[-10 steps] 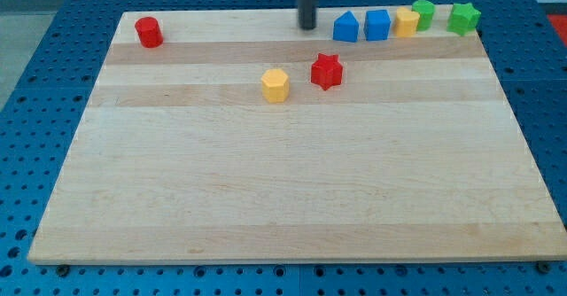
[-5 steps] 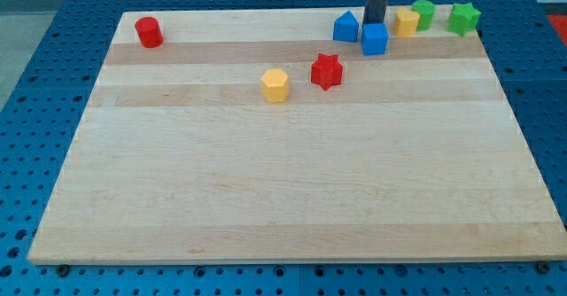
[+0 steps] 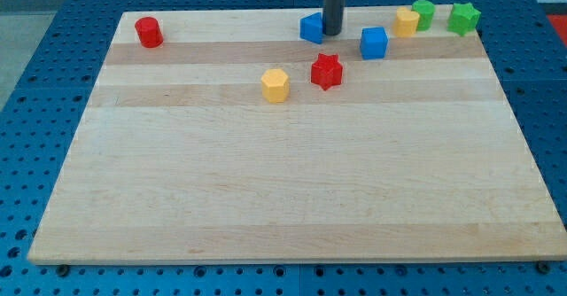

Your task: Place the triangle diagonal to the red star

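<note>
Far off to the left of my tip sits a red cylinder (image 3: 148, 32) in the counter's (image 3: 266, 181) top-left corner. Closer in, below and left of the tip, there's a yellow hexagon-ish block (image 3: 275, 85). The blue triangle block (image 3: 311, 27) is touching my tip (image 3: 332, 33) on its left side. Below the tip is the red star (image 3: 326, 71). The end effector is just a bare rod, nothing to open or hold. To its right: blue cube (image 3: 374, 42), then a yellow block (image 3: 407, 21), green cylinder (image 3: 423, 13) and green star (image 3: 463, 18). No readable writing anywhere.
</note>
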Controlling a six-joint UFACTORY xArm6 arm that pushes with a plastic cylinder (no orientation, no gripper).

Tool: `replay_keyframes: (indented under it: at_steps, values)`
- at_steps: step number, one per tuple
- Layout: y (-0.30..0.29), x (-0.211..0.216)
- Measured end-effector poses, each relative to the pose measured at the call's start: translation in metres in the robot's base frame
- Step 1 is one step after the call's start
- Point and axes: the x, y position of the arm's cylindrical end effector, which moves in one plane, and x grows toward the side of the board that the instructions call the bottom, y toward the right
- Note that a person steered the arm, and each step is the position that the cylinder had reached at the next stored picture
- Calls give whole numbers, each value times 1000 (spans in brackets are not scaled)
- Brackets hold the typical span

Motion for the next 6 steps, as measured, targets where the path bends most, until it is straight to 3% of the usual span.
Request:
replay_keyframes:
  at_steps: [1,6]
  values:
    - [-19,0]
    - [64,-18]
